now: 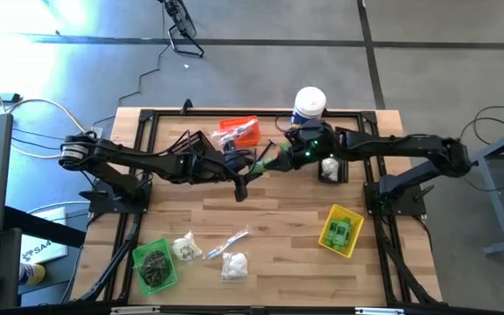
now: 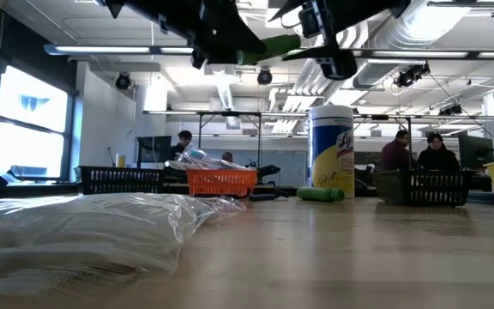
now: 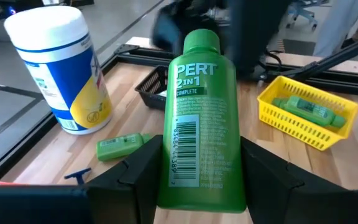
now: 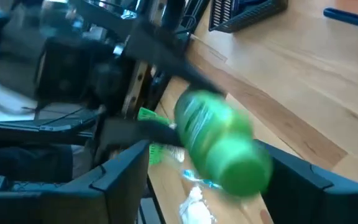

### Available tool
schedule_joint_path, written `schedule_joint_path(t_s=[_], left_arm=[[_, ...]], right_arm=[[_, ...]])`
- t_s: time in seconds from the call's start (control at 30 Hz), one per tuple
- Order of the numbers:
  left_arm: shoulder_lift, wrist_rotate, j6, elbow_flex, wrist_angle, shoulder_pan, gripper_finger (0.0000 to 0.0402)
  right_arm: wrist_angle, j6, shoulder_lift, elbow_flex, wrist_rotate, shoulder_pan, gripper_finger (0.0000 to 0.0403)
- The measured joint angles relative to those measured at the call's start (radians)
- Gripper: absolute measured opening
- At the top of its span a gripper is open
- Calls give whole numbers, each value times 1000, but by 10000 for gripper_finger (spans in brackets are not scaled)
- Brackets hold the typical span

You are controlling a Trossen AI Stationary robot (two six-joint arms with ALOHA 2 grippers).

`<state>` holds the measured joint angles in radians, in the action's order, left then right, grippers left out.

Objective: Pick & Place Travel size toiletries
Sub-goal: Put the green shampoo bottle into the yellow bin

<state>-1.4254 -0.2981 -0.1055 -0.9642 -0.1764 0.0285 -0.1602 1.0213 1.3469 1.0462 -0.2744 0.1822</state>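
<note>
While the left pincer (image 3: pixel 197 186) clamps its base above mid-bench, the bright green plastic mini shampoo bottle (image 3: pixel 201 118) juts toward the right pincer (image 4: pixel 197 180), whose jaws stand wide around the cap end: likely light, rigid, slick; grip across the flat body.

Grey concrete floor (image 1: pixel 322 61) around wooden table (image 1: pixel 269 219), crossed by dark seam lines. Open-plan room beyond: large windows (image 2: pixel 15 112) at one side, exposed ceiling ducts (image 2: pixel 436 34), strip lights (image 2: pixel 118 51), people seated at distant desks (image 2: pixel 418 154).
</note>
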Motion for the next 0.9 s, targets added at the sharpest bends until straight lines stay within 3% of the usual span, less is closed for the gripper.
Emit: schedule_joint_path(t_s=[0.37,0.73,0.9], left_arm=[[0,-11,-3,0,9,5,175],[0,-13,4,-1,10,4,175],[0,-12,5,-1,12,5,175]], right_arm=[[79,3,54,0,-72,17,233],[73,-4,54,-2,-89,36,145],[75,-4,54,-2,-92,36,123]])
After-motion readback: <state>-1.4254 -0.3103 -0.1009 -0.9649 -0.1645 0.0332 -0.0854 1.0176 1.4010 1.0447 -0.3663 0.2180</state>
